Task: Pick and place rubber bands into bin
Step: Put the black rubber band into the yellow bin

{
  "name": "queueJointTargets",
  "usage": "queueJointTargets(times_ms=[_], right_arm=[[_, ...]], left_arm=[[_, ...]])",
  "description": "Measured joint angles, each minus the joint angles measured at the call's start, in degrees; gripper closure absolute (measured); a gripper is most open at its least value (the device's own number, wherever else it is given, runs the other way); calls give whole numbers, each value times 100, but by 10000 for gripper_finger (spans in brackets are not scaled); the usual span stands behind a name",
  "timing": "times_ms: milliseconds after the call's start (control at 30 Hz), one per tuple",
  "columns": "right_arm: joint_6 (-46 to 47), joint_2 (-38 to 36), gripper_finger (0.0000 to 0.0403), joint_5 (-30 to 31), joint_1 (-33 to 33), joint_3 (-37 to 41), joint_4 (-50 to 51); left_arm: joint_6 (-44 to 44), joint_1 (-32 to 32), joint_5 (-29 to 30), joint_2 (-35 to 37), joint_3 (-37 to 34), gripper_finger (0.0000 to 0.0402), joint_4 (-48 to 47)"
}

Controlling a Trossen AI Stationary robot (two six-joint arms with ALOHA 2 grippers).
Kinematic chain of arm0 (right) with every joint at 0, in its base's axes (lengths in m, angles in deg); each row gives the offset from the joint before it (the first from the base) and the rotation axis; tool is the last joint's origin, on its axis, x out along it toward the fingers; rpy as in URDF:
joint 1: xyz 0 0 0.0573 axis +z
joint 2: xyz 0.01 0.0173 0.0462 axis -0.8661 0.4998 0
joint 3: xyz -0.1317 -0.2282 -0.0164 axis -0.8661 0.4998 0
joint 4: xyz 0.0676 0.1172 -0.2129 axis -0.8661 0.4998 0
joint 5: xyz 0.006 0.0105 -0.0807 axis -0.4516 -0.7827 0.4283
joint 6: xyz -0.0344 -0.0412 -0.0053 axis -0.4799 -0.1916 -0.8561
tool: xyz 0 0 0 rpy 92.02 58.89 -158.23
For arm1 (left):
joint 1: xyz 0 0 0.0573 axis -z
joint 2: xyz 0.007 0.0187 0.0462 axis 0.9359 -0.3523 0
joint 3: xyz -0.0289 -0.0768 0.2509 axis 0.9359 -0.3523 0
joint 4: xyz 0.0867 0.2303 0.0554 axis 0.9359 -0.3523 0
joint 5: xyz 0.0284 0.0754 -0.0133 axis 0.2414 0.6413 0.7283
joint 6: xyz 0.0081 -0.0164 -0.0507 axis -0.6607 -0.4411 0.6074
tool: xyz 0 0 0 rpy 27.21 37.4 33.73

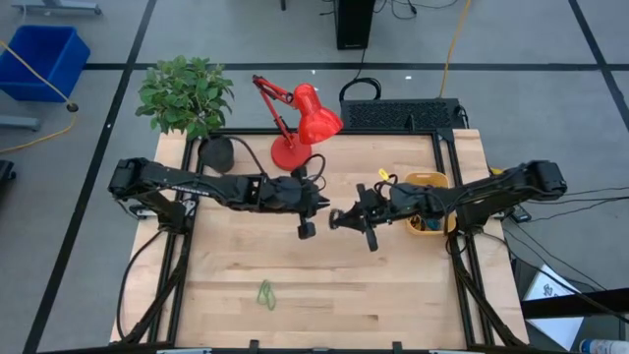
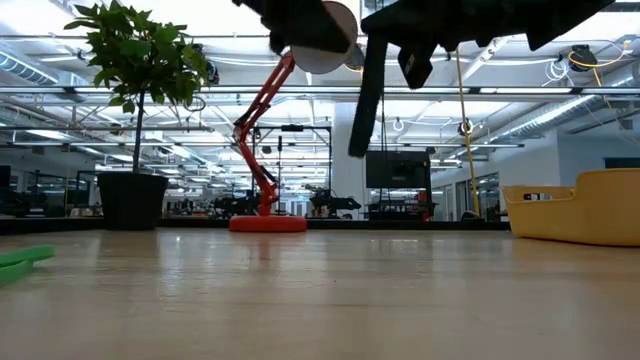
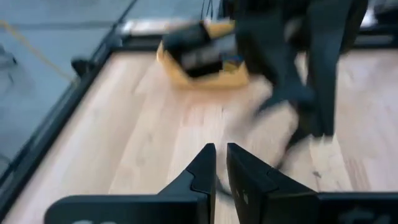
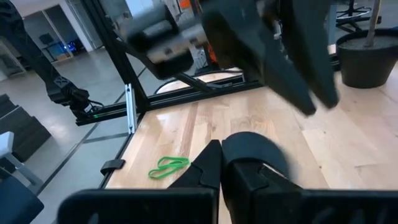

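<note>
- Green rubber band [image 1: 265, 293] lies alone near the table's [image 1: 393, 295] front edge, bare wood around it.
- Bin [image 1: 432, 202] sits at the right edge.
- Left gripper [image 1: 307, 228], slightly open, and right gripper [image 1: 337, 218], clenched, both empty, meet mid-table, raised.

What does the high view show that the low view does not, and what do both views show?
Only the high view shows the blue crate, the keyboard, the bin's contents, and both whole arms, with the left gripper and right gripper nearly meeting mid-table. Only the low view shows the room behind the table with its ceiling lights. Both show the green band, the bin, the red lamp and the plant.
</note>
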Motion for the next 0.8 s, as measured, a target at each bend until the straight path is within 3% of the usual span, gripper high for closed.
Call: queueJointTargets(times_ms=[300,600,800], right_arm=[[11,-817,402,175,0,0,991],[1200,-2354,403,1394,-2,0,3894],[2138,-3166,403,1672,-55,-269,5751]], left_arm=[[686,-4,-16,0,0,354,-1267],[1074,-4,-57,0,0,355,-2270],[1121,-4,-58,0,0,355,-2372]])
